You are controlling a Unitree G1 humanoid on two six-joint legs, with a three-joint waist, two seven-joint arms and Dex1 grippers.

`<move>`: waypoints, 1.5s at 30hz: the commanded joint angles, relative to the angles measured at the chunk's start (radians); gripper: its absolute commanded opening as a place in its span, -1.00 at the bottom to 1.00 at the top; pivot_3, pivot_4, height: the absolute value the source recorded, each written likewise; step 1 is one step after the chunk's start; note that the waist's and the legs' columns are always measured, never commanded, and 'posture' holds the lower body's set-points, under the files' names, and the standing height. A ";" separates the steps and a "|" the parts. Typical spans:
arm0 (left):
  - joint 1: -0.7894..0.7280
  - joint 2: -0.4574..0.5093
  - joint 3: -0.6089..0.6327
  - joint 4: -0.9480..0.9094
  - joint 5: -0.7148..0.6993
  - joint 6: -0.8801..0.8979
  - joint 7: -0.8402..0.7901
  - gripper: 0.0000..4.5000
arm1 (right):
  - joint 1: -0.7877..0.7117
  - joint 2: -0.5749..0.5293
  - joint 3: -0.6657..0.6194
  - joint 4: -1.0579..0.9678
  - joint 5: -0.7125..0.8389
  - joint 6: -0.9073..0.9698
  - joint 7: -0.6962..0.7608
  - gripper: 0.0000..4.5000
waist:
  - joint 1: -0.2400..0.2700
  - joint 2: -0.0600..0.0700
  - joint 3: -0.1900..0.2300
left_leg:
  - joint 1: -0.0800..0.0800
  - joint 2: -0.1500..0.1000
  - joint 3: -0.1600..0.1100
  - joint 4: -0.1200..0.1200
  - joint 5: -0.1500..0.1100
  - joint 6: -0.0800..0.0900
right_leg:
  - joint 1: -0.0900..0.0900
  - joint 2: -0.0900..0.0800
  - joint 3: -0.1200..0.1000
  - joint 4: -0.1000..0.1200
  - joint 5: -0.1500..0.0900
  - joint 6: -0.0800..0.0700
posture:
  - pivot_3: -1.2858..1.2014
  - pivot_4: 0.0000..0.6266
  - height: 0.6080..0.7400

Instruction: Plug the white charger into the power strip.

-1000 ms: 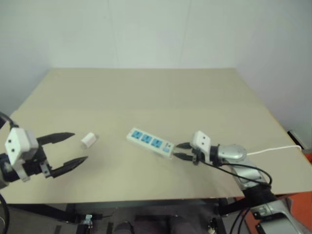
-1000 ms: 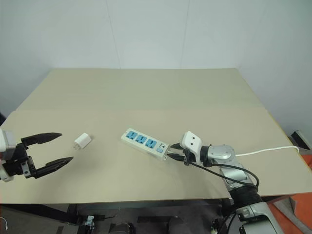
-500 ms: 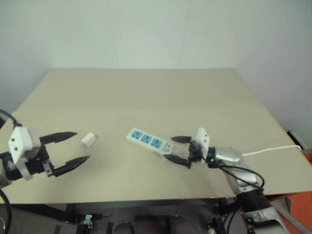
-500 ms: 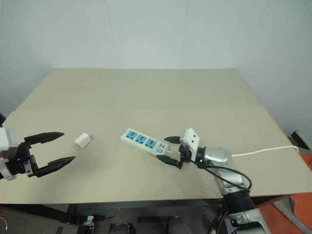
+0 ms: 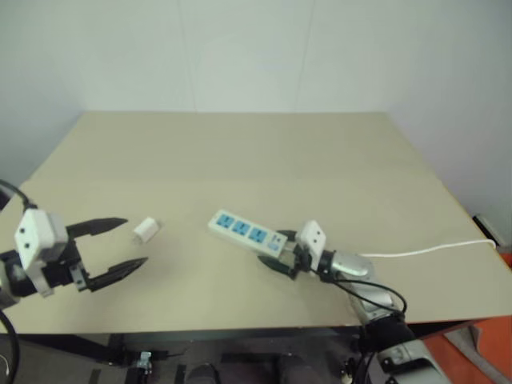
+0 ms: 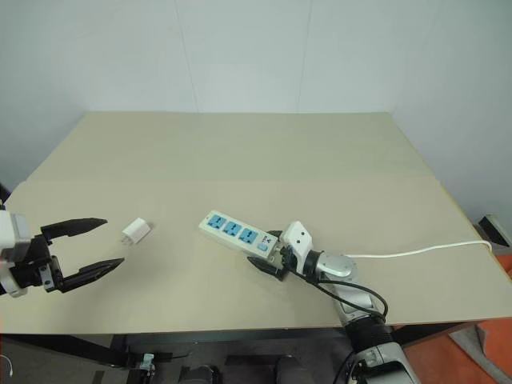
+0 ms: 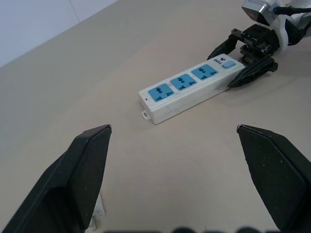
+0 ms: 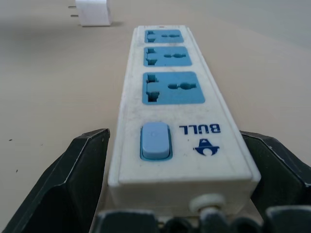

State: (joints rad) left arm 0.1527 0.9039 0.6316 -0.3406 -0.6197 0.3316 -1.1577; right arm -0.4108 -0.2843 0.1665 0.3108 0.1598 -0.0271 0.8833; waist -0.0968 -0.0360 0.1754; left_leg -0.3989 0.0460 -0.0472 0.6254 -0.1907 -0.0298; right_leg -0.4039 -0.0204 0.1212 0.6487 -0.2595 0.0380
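Power strip lies near the middle of the table, toward its front, slanted. Charger lies on the table well left of it, apart. Right gripper straddles the strip's right end, a finger on either side; left gripper sits left of the charger, near the front edge.

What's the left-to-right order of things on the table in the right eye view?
Left gripper → charger → power strip → right gripper, jaws open either side of the strip's switch end → cable running off the table's right edge.
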 commanded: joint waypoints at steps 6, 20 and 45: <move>-0.007 0.017 0.013 -0.031 -0.017 -0.001 0.002 1.00 | -0.060 0.044 0.036 0.084 -0.012 -0.024 0.042 0.99 | -0.006 0.000 0.000 | 0.001 0.002 0.000 0.000 0.000 0.000 | 0.000 0.001 0.000 0.000 0.000 0.000 | 0.03 -0.52 1.00; -0.481 0.151 -0.291 0.153 0.041 0.199 0.125 1.00 | -0.164 0.068 -0.008 0.201 0.051 -0.213 0.215 0.53 | -0.003 -0.001 0.000 | 0.004 0.004 -0.003 0.000 0.000 0.000 | 0.001 0.008 0.002 0.005 0.000 0.000 | 0.03 -0.52 1.00; -1.683 -0.226 -1.419 1.562 0.820 0.690 -0.177 1.00 | -0.242 0.089 0.055 0.432 -0.023 -0.334 0.434 0.53 | -0.026 0.001 0.003 | 0.000 0.003 -0.008 0.000 0.000 0.000 | -0.004 0.012 0.001 0.013 -0.004 0.000 | 0.03 -0.52 1.00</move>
State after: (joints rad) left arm -1.5185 0.6783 -0.8090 1.1786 0.1639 1.0585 -1.3556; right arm -0.6750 -0.2000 0.2181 0.7624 0.1402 -0.3455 1.3176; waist -0.1225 -0.0355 0.1780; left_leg -0.3992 0.0492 -0.0554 0.6260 -0.1907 -0.0296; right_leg -0.4079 -0.0084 0.1220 0.6614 -0.2635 0.0378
